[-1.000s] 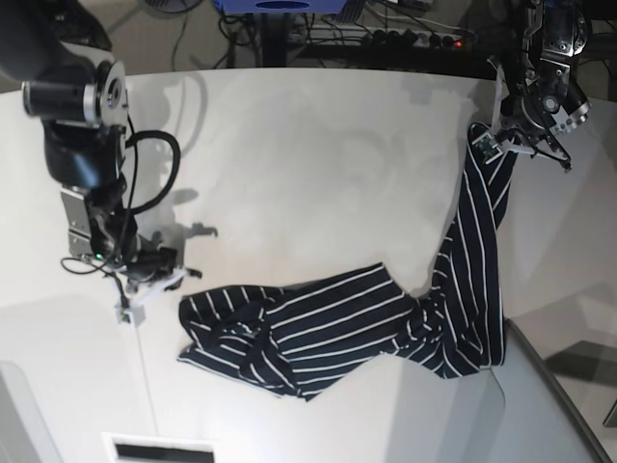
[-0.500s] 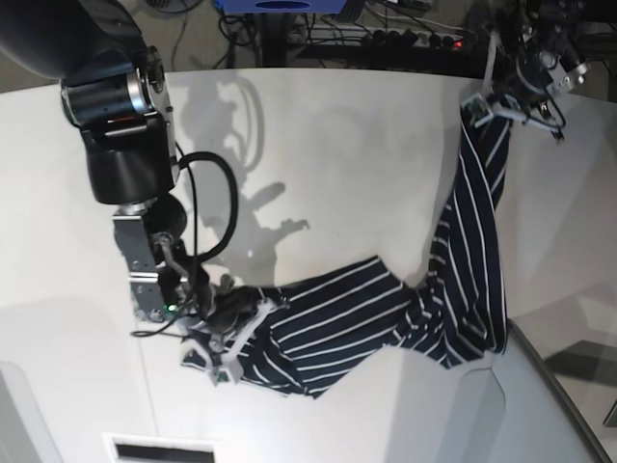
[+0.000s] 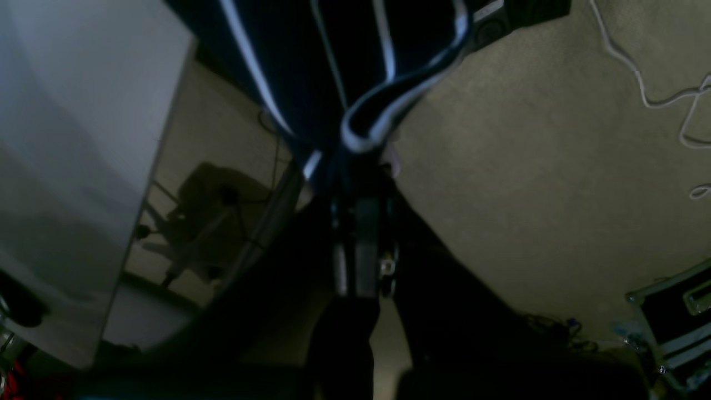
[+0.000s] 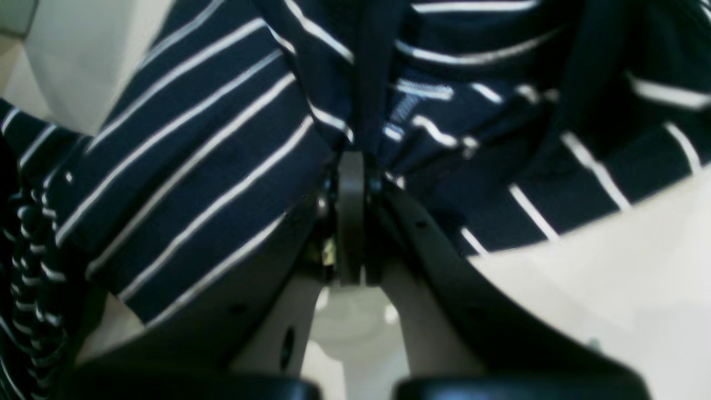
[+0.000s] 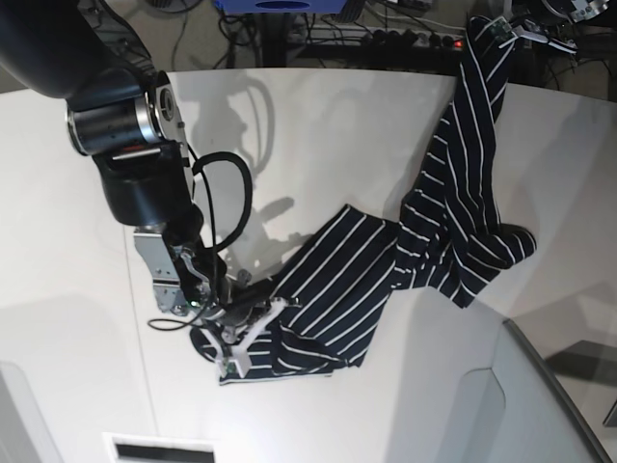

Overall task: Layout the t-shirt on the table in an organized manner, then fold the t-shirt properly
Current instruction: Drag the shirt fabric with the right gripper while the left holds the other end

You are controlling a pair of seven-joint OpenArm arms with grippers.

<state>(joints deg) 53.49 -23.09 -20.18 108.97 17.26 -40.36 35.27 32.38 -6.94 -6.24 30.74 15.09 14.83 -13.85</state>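
Note:
The dark navy t-shirt (image 5: 453, 231) with thin white stripes stretches diagonally over the white table (image 5: 337, 135). My left gripper (image 5: 501, 27) is at the far right edge, shut on one end of the t-shirt (image 3: 333, 55) and holding it up off the table (image 3: 66, 139). At the near left, my right gripper (image 5: 246, 338) is low on the table, shut and empty over the other end. In the right wrist view the right gripper (image 4: 351, 161) is shut on nothing just above the striped t-shirt. In the left wrist view the left gripper (image 3: 361, 166) clamps the fabric.
Cables and a power strip (image 5: 415, 39) lie on the floor beyond the far edge. A grey panel (image 5: 540, 405) sits at the near right corner and a slot (image 5: 159, 450) at the near edge. A black case (image 3: 677, 311) and white cable (image 3: 639, 83) lie on the carpet.
My right arm swung in from the left onto the shirt's near end. My left gripper rose toward the far edge, dragging the shirt up and back.

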